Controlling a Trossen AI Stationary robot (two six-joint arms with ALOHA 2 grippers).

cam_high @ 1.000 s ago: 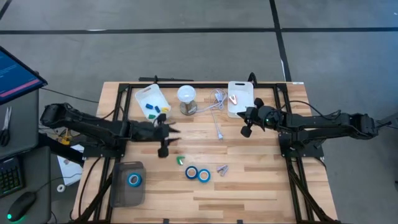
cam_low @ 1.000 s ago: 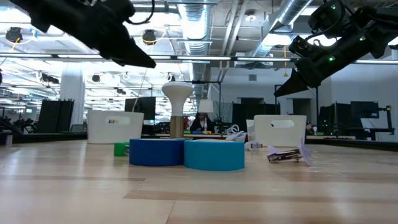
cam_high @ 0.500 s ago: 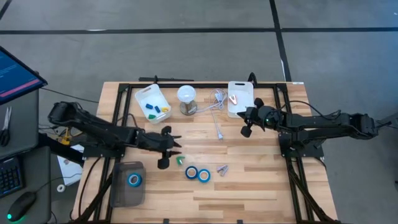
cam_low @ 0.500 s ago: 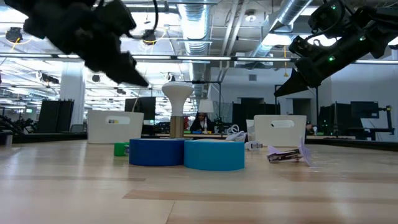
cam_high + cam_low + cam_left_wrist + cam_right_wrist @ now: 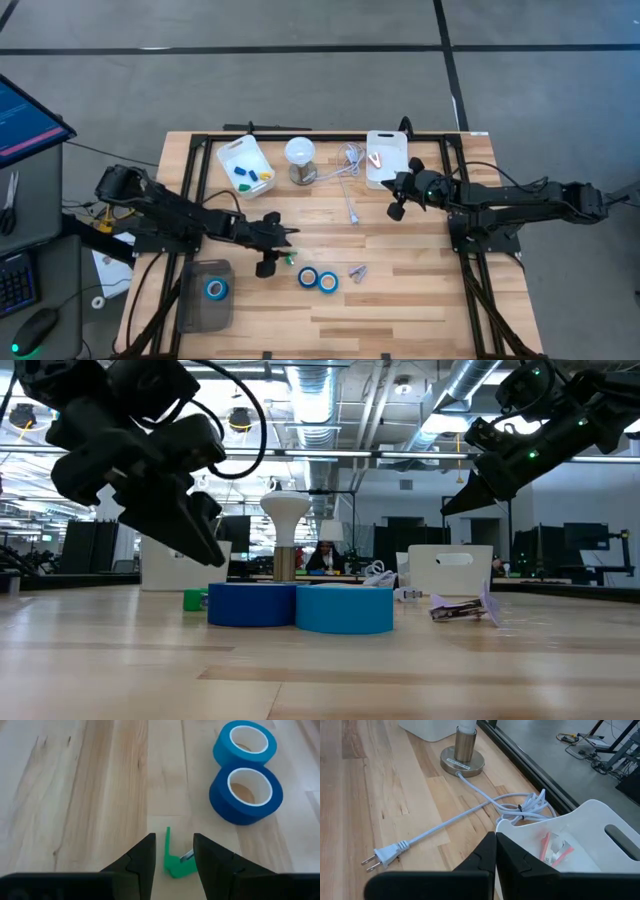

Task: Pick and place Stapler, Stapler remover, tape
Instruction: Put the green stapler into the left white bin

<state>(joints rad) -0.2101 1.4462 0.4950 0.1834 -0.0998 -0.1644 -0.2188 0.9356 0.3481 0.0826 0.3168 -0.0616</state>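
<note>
Our left gripper [image 5: 172, 857] hangs low over the pale wooden tabletop [image 5: 400, 300] with its two dark fingers parted and nothing between them yet, a small bright green plastic piece with a bit of metal [image 5: 176, 862] lying on the boards in the gap ahead of the tips. We cannot tell for certain what that green piece is; we judge it may be the staple remover, and the straddling pose looks like a line-up for a pinch from either side. Just beyond it sit two ring-shaped rolls of blue tape with pale centre holes [image 5: 318, 279], touching each other, one a darker blue than the other. A third blue roll [image 5: 215, 289] already lies inside the grey translucent bin [image 5: 192, 310] at the near left corner, which we take to be where the picked things go. A small purplish metal clip-like object [image 5: 357, 272] rests just beside the two rolls. Farther back stand a white tray holding small coloured bits [image 5: 243, 165], a white lamp on a metal base [image 5: 300, 160] with its white cord [image 5: 350, 205] trailing across the boards, and a white handled container [image 5: 385, 157]. Our right gripper [image 5: 397, 207] waits, pressed shut and empty, raised near that container.
</note>
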